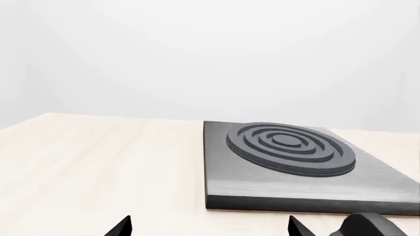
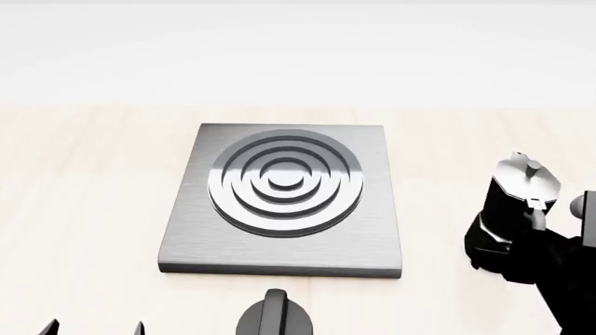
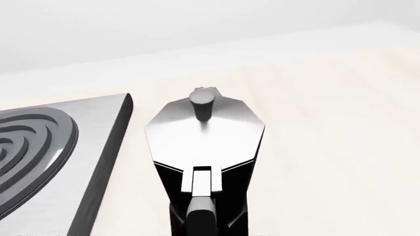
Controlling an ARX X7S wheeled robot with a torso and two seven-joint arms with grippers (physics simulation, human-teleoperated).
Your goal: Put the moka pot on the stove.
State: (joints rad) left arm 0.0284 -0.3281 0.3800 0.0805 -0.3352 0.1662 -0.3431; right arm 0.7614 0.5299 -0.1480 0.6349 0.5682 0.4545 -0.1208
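Note:
The moka pot (image 2: pixel 515 202), black and faceted with a silver lid and knob, stands upright to the right of the stove (image 2: pixel 368 230), apart from it. In the right wrist view the moka pot (image 3: pixel 204 132) fills the middle, its curved handle pointing at the camera. My right gripper (image 3: pixel 200 225) is closed round that handle, its fingers lost against the black body. The stove (image 1: pixel 262 184) is a dark brushed plate with a ring burner. My left gripper (image 1: pixel 208 229) hangs open over bare table before the stove's near edge.
A squat black knob (image 2: pixel 275 315) sits on the light wooden table (image 2: pixel 84 209) just in front of the stove, and shows beside my left fingertip as the knob (image 1: pixel 371 226). A white wall runs behind the table.

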